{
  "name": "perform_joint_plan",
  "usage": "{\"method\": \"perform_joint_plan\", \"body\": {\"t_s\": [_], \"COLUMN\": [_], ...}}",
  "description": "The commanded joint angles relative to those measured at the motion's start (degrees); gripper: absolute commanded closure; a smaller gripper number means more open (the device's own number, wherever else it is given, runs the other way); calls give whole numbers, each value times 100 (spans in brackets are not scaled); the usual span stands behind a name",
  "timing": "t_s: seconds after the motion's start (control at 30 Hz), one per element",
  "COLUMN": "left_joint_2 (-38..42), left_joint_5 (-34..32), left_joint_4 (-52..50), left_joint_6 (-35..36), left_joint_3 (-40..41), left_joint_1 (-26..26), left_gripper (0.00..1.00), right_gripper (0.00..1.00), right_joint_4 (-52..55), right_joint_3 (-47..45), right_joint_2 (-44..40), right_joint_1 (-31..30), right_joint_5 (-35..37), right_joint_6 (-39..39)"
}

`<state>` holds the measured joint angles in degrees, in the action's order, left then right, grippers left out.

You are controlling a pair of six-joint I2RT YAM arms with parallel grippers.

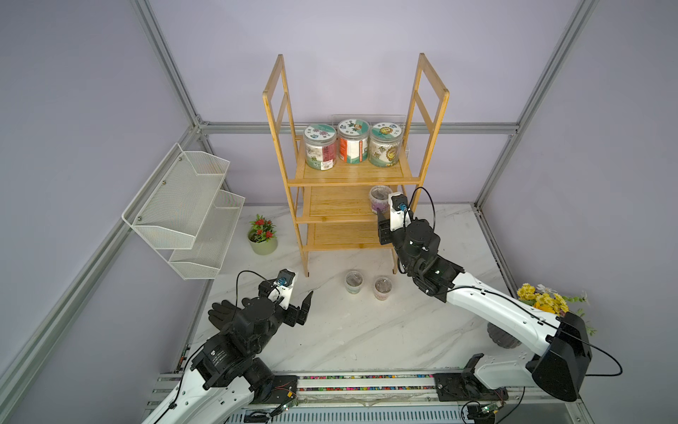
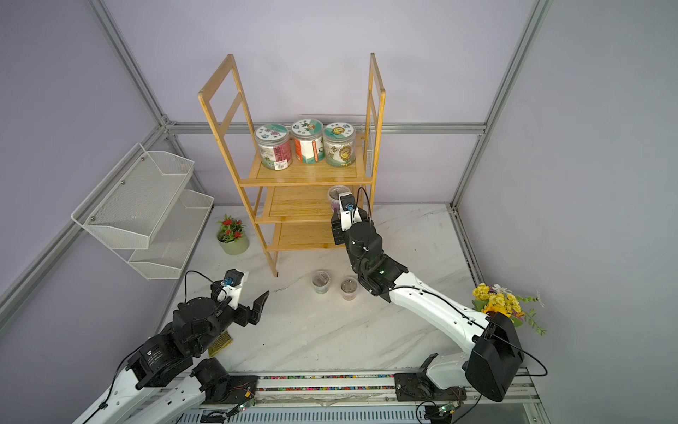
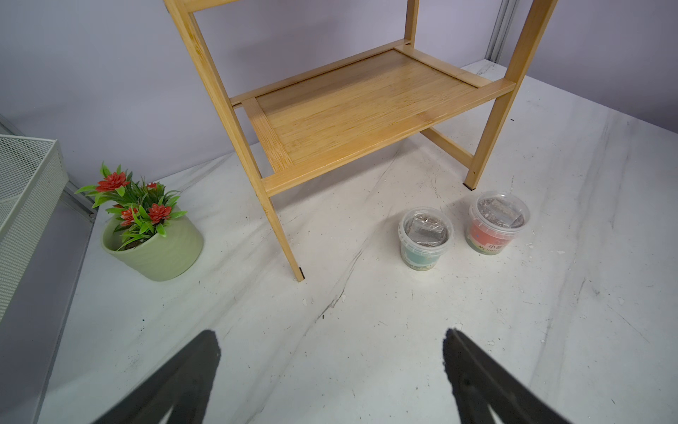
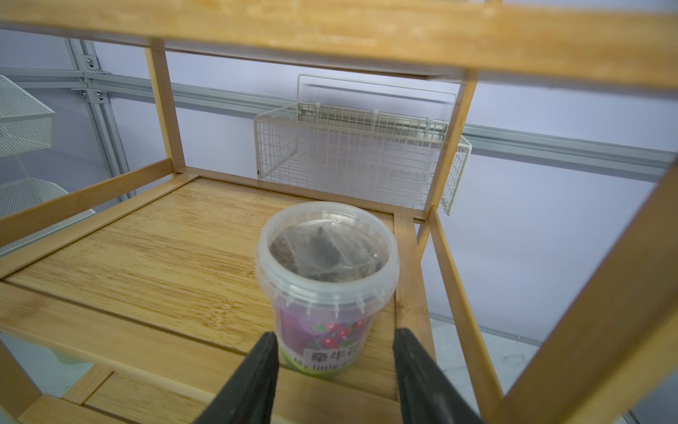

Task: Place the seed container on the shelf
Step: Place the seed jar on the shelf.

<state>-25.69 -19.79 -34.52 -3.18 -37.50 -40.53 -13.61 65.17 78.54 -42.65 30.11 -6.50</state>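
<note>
The right fingers [image 4: 257, 374] are parted just in front of the seed container [image 4: 326, 264]. It stands upright over the middle tier of the shelf [image 4: 146, 257], near the tier's right front corner; whether its base is seated cannot be told. The container is already released and can only be nudged a little farther in from the front rail and clear of the right side frame. The fingers should then draw straight back under the top tier. The left fingers [image 3: 183, 378] are spread wide and empty above the bench [image 3: 367, 312].
</note>
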Motion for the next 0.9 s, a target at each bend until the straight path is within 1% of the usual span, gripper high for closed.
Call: {"method": "perform_joint_plan", "body": {"t_s": [0.0, 0.53, 0.87], "left_joint_2": [20, 11, 3], "left_joint_5": [34, 15, 0], "left_joint_4": [119, 112, 121], "left_joint_6": [90, 114, 116], "left_joint_3": [-241, -239, -241], "left_joint_1": [-20, -14, -15], "left_gripper": [3, 2, 1], "right_gripper": [45, 44, 41], "right_joint_4": [5, 2, -30], "right_joint_3": [209, 512, 597], "right_joint_2": [81, 516, 539], "right_joint_1": [74, 379, 408], "right_joint_5": [-52, -33, -139], "right_joint_6": [114, 263, 184]}}
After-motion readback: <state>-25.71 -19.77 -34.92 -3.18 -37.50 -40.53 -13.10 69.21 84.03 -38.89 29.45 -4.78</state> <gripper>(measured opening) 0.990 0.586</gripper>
